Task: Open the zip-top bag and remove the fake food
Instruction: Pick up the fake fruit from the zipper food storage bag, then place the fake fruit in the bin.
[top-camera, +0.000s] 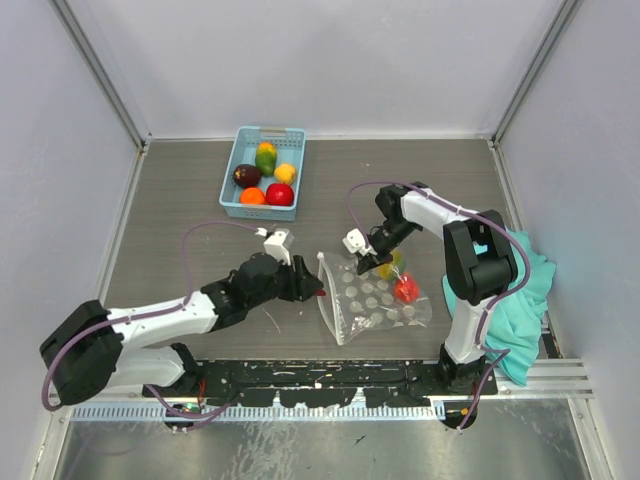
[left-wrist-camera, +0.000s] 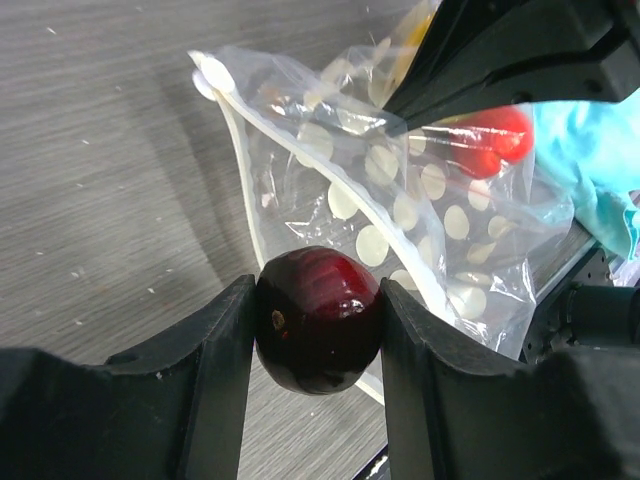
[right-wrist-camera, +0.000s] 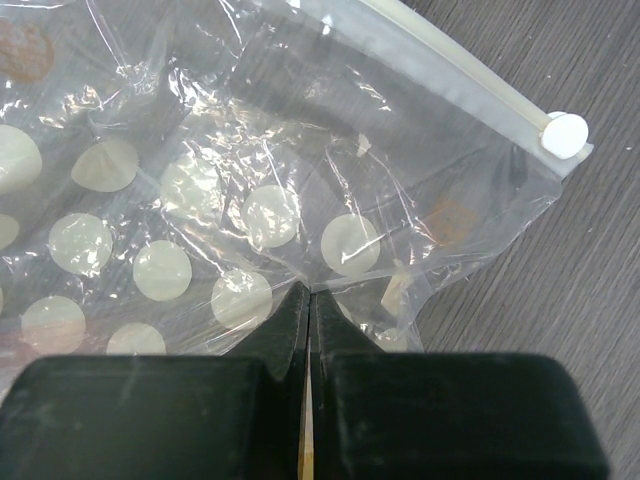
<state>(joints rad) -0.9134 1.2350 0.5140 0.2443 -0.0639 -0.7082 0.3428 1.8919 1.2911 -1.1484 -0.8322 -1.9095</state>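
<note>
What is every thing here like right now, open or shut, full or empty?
zip-top bag: lying on the table, looks open at its zip edge.
left gripper: shut on the dark red fake food, outside the bag.
right gripper: shut on the bag's plastic.
red fake food: inside the bag.
basket: holds several fake foods.
teal cloth: crumpled.
</note>
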